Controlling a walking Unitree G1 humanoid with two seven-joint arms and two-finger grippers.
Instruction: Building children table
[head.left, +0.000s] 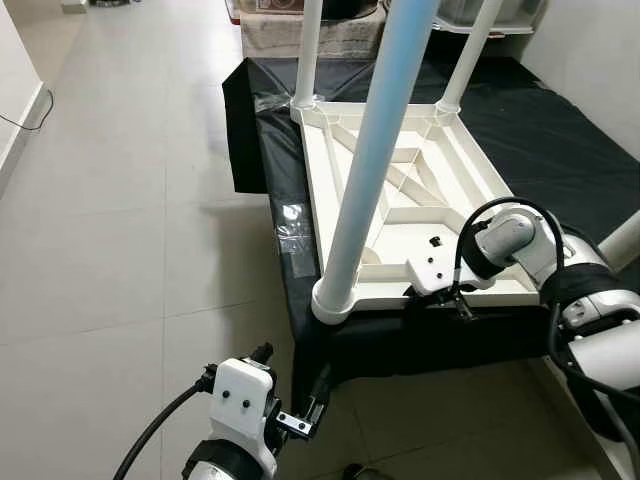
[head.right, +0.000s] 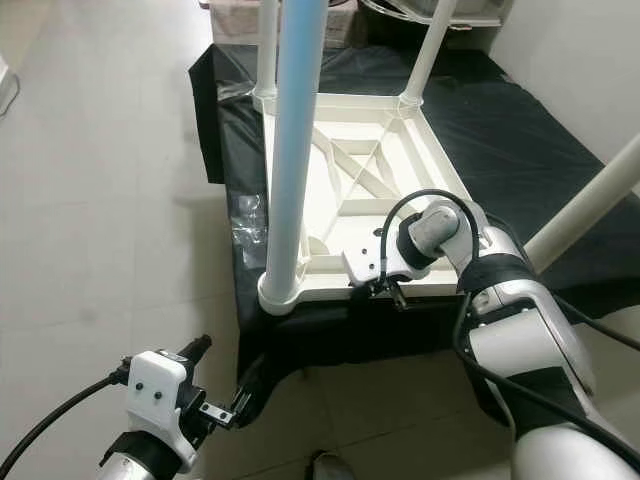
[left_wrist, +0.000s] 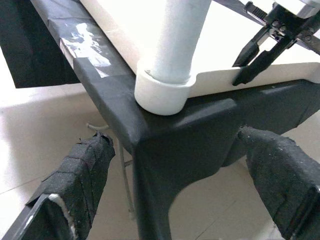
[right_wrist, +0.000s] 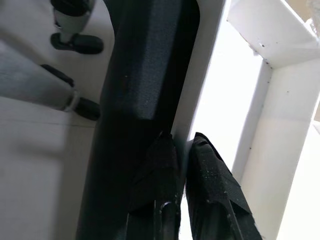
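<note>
The right gripper (right_wrist: 182, 150) has its fingers (right_wrist: 212, 180) clenched on the near rim of the upturned white children's table (head.left: 400, 200). The left gripper (left_wrist: 185, 185) hangs released, its fingers (left_wrist: 82, 167) wide apart at the corner of the black-covered platform (head.left: 560, 130), below the table's near leg (head.left: 375, 150). The upturned table lies on that platform, legs up, beside the tiled floor (head.left: 130, 220).

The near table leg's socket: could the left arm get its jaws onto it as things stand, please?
Probably yes. The left gripper hangs open just below the black-covered platform's corner, with the near leg's socket above that corner, so it must rise first. The right gripper pinches the tabletop's rim well aside.
</note>
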